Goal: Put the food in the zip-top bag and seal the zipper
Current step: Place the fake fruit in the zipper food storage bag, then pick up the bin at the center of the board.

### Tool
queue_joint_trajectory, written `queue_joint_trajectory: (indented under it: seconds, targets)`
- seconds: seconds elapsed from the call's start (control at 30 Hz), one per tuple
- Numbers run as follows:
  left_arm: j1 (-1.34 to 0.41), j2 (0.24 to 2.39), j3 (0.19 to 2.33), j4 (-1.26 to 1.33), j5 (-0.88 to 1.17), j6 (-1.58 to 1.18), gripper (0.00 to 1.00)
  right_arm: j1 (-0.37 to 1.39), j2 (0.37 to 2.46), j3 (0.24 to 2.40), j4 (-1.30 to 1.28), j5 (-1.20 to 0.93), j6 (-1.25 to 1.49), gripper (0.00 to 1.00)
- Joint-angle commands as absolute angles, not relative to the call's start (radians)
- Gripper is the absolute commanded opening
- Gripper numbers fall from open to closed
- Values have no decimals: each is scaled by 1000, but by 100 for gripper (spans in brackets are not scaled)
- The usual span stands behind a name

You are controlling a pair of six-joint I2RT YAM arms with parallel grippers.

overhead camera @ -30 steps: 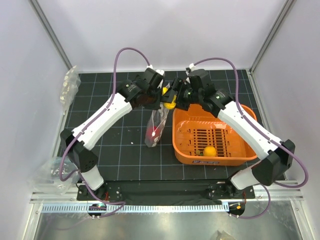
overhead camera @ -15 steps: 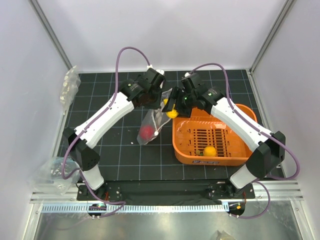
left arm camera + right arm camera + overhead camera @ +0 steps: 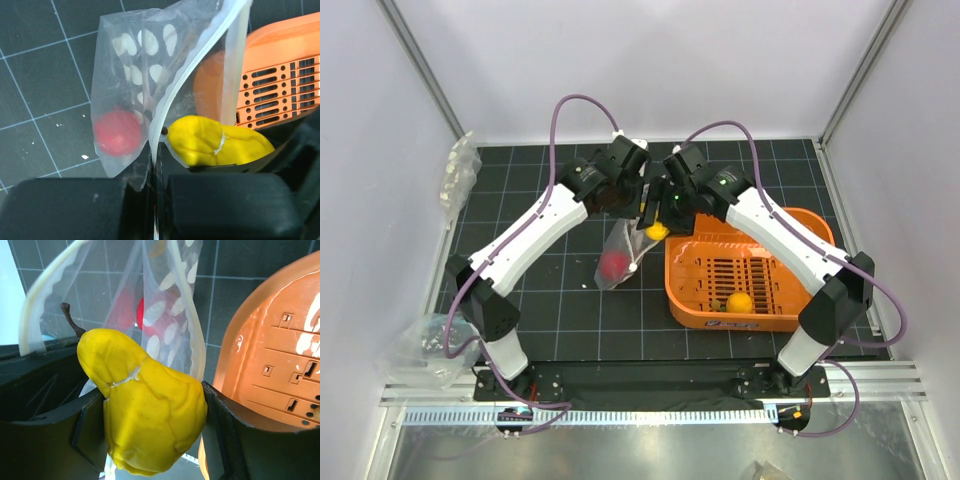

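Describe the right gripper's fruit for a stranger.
Off the far left corner of the orange basket, the right gripper holds a pear at the bag mouth. It is yellow, stemmed and tapered; the red fruit and orange fruit are round.

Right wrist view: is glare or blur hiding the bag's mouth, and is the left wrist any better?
Right wrist: yellow pear sharp, zip-top bag rim readable, glare only on the orange basket, far left blown white. Left wrist: bag's dots crisp, red fruit hazy behind plastic.
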State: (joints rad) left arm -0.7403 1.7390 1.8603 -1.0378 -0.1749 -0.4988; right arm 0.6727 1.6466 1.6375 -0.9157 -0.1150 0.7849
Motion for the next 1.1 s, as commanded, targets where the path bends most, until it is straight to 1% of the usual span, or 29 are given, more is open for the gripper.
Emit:
queue_joint_trajectory:
  seconds: [0.0, 0.07, 0.1, 0.17, 0.2, 0.27, 0.3, 0.37, 0.47, 0.57, 0.7, 0.73, 0.77, 0.8, 0.87, 0.97, 1.07]
  targets:
    - [-742, 1738, 1884, -1011, -143, -525, 0, 683, 1640, 1715, -951, -86, 795, 54]
    - [-741, 1733, 1867, -1008, -134, -543, 0, 687, 1635, 1729, -956, -87, 811, 61]
    - [-742, 1732, 1859, -1000, -126, -549, 0, 689, 1632, 1736, -957, -90, 818, 68]
    - [-739, 1724, 1841, -993, -107, -566, 0, 695, 1623, 1738, -953, -95, 827, 75]
    - [-739, 1720, 1835, -979, -103, -572, 0, 696, 1618, 1733, -943, -97, 834, 80]
    - [-733, 1709, 1816, -966, -83, -592, 0, 703, 1608, 1730, -939, -97, 842, 85]
    - [-733, 1704, 1812, -957, -78, -598, 0, 704, 1605, 1729, -936, -97, 844, 97]
    - [-727, 1698, 1804, -951, -68, -604, 0, 709, 1594, 1726, -937, -95, 847, 98]
    - [-726, 1692, 1802, -942, -64, -611, 0, 715, 1582, 1712, -931, -94, 859, 96]
    - [-723, 1687, 1804, -945, -64, -607, 0, 715, 1560, 1698, -931, -87, 865, 91]
    - [-715, 1671, 1796, -948, -71, -603, 0, 713, 1519, 1675, -949, -32, 856, 88]
    - [-712, 1666, 1796, -950, -72, -598, 0, 712, 1517, 1672, -956, -19, 853, 86]
    - [-712, 1664, 1795, -948, -74, -597, 0, 712, 1517, 1672, -965, -15, 850, 79]
    - [-710, 1661, 1795, -951, -75, -595, 0, 713, 1516, 1664, -968, -12, 851, 75]
    - [-710, 1655, 1793, -953, -77, -589, 0, 712, 1514, 1657, -962, -14, 853, 72]
    - [-710, 1643, 1790, -951, -77, -586, 0, 712, 1520, 1654, -950, -12, 853, 63]
    - [-710, 1631, 1783, -954, -83, -586, 0, 709, 1540, 1663, -956, -6, 844, 50]
